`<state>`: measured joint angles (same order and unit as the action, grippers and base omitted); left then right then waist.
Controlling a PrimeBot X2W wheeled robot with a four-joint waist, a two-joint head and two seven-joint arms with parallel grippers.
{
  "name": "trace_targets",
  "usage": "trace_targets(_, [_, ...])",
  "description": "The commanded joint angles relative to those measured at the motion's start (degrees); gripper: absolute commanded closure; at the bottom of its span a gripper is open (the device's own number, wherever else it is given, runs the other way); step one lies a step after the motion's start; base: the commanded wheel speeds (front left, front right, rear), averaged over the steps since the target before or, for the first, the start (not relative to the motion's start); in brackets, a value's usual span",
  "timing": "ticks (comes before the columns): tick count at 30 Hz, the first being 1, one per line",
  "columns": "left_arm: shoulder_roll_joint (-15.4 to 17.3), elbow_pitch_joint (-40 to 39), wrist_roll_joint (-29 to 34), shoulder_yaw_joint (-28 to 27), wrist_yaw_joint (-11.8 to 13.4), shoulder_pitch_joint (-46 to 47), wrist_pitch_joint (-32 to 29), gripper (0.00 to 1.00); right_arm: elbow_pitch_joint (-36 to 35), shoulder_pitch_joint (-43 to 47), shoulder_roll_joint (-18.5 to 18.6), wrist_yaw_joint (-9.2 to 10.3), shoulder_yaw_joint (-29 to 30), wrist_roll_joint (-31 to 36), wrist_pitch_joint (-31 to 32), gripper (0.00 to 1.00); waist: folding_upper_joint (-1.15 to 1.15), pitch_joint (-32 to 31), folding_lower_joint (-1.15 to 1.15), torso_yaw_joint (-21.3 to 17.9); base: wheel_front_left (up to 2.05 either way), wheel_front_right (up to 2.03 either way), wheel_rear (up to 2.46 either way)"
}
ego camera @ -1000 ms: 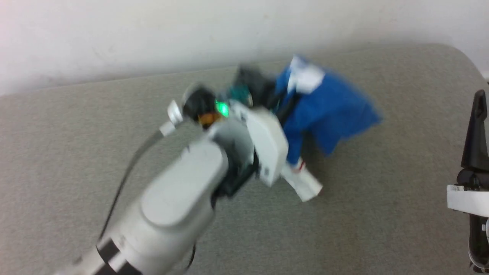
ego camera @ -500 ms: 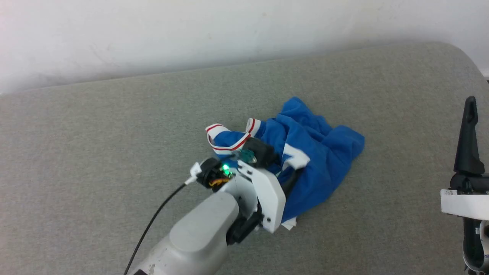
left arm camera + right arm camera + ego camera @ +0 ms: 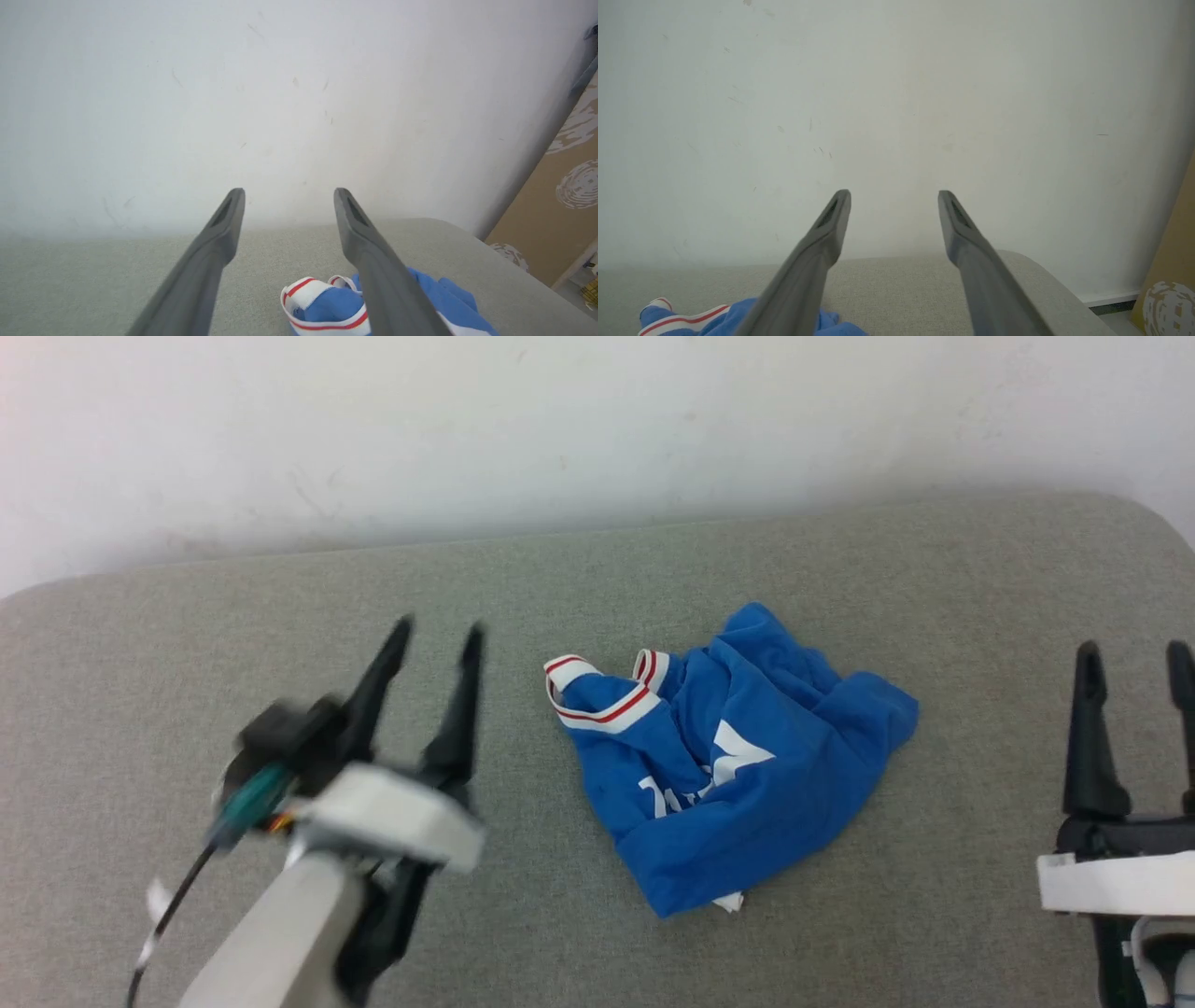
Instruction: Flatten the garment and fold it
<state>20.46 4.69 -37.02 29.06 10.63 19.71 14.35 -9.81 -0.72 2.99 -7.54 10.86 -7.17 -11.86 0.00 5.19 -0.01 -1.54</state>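
The garment (image 3: 738, 770) is a bright blue jersey with red-and-white striped trim and bits of white lettering. It lies crumpled in a heap on the grey padded table (image 3: 579, 588), right of centre. My left gripper (image 3: 437, 637) hovers open and empty to the garment's left, fingers pointing toward the wall. At the right edge my right gripper (image 3: 1131, 658) stands open and empty, apart from the cloth. In the left wrist view the striped trim (image 3: 322, 312) of the garment lies beside the right finger (image 3: 373, 261). The right wrist view catches a corner of the garment (image 3: 691, 319) at lower left.
A white wall (image 3: 597, 420) runs along the table's far edge. The table's far right corner (image 3: 1139, 523) is rounded. Beyond it, the left wrist view shows a tan patterned panel (image 3: 560, 205). Bare grey surface surrounds the garment.
My left gripper let go of the garment, opened and pulled back to the left. The garment dropped and now lies crumpled on the table. The head camera has shifted.
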Motion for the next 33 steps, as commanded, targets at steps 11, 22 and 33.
trace_targets(11, [-4.22,-17.48,14.35,-17.79,2.04,-23.09,0.63,0.00,4.11,2.07,-0.12,0.05,-2.29,-1.73,-1.68,0.00,0.00,0.43,0.01,0.32,0.00,0.00,0.00])
trace_targets(22, [-13.50,-16.90,20.79,-23.97,-5.97,-24.42,0.64,0.00,3.35,-5.86,1.68,0.05,-6.46,-3.35,6.15,0.00,0.00,3.62,0.01,1.79,0.00,0.00,0.00])
trace_targets(33, [-16.44,-15.80,24.54,-25.94,-11.12,-20.24,0.64,0.00,14.18,-18.27,11.17,0.05,-8.96,-13.69,30.82,0.00,0.00,10.06,0.01,4.46,0.00,0.00,0.00])
